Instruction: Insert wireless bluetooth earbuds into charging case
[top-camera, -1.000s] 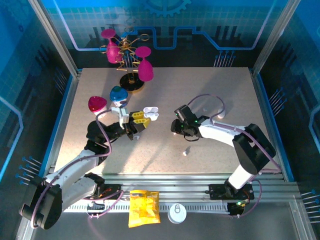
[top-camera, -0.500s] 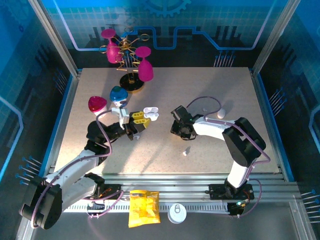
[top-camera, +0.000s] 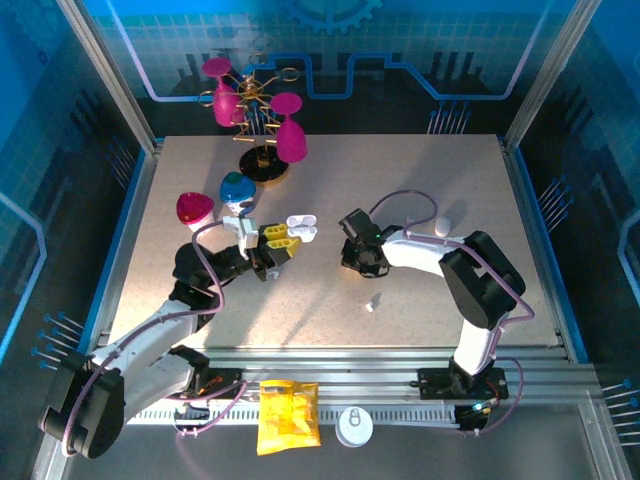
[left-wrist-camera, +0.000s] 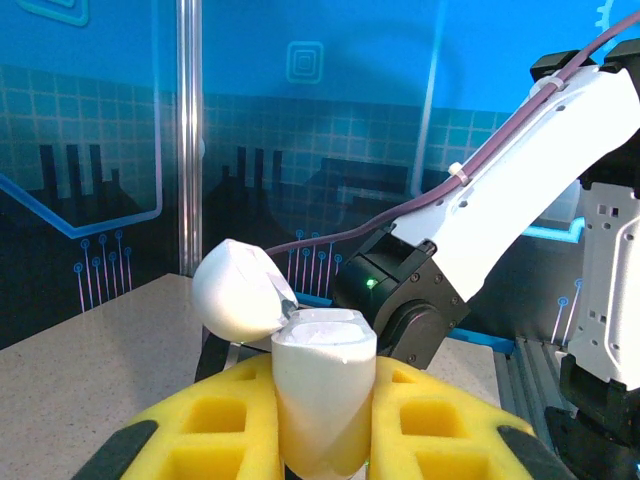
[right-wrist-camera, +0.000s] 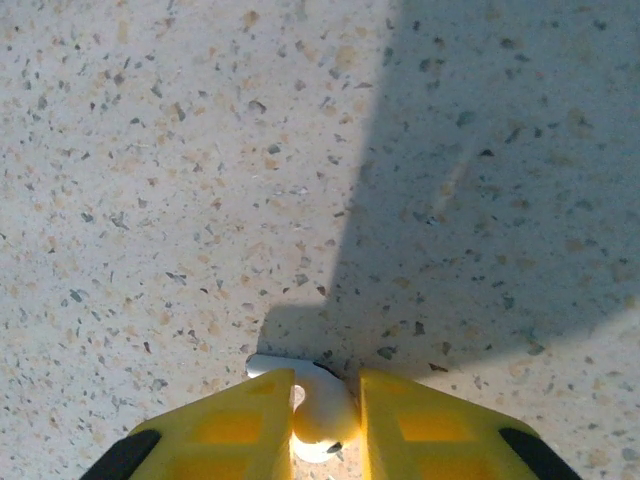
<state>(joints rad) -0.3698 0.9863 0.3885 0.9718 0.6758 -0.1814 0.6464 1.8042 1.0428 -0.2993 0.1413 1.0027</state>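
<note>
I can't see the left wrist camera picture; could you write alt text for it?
The left gripper clamps the white charging case upright between its two yellow fingers, the lid flipped open to the left. Behind it the white-and-black right arm reaches down toward the speckled table.

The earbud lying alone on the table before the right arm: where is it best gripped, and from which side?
Probably from straight above, pinching across the narrow width of the earbud. It lies flat and elongated on the table, free all around. Which end is the stem is too small to tell.
</note>
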